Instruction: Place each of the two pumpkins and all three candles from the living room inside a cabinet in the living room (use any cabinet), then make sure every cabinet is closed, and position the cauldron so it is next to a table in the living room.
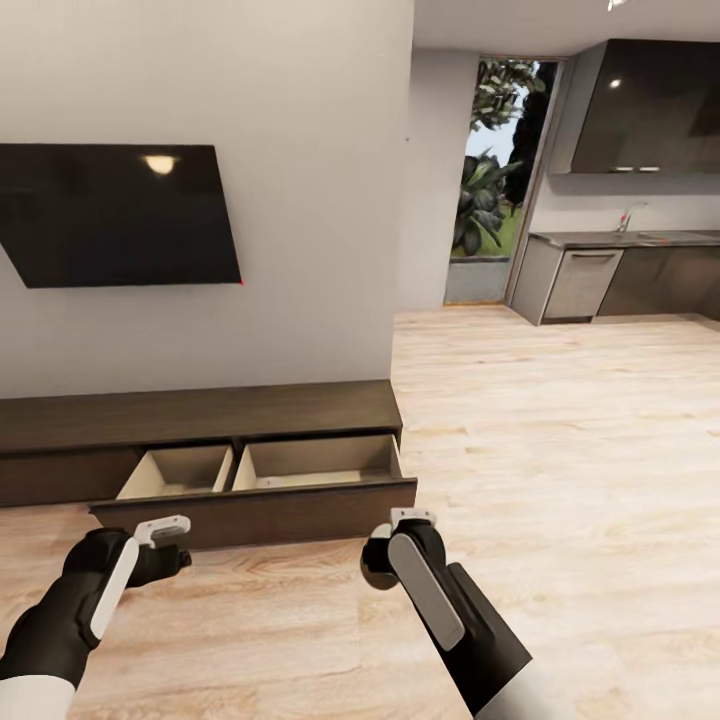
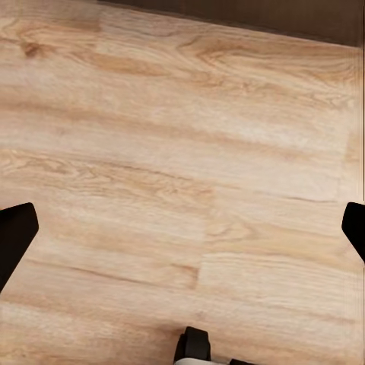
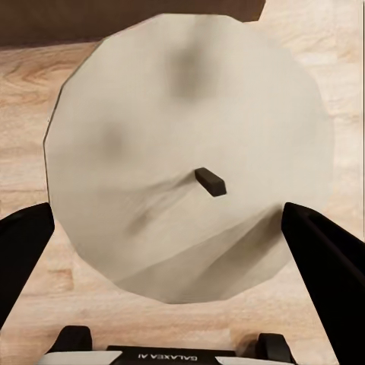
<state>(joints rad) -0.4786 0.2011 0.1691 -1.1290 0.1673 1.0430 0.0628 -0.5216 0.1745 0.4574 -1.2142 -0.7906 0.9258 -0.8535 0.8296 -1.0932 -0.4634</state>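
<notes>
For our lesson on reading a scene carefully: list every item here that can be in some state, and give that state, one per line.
cabinet: one wide drawer pulled out.
drawer: open, two pale compartments.
left gripper: open, holding nothing, above the floor.
right gripper: shut on a candle.
candle: held between the fingers, dark wick visible.
television: screen dark.

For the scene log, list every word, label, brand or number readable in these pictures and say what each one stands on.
"GALAXEA AI", seen upside down in the right wrist view, on the black strip at the base of the right gripper, below the candle it holds.
No readable text on the wall television, the cabinet, its open drawer, the kitchen units or the left gripper.
</notes>
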